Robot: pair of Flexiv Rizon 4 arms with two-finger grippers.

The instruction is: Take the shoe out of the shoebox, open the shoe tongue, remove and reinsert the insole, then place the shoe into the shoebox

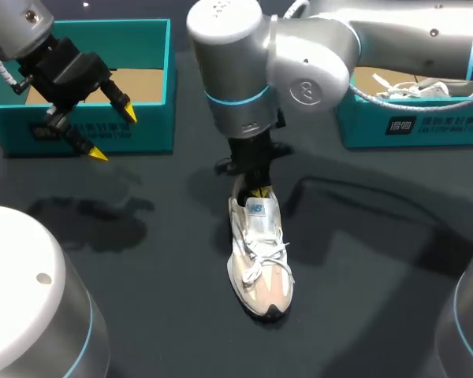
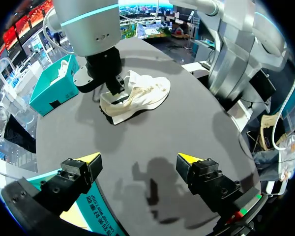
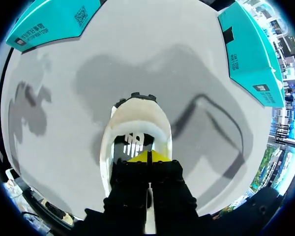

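Where right gripper [image 3: 147, 156] hangs, shoe [image 1: 260, 264] directly beneath

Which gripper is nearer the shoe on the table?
Right. The right gripper is down at the heel-end opening of the shoe, tips together. The left gripper hangs open by the front wall of the left shoebox, well apart from the shoe.

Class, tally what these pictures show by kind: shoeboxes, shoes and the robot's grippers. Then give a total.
Shoeboxes: 2 (left shoebox, right shoebox)
Shoes: 2 (shoe on the table, with the table bare beside it; shoe in the right shoebox)
Grippers: 2 (left gripper, right gripper)
Total: 6
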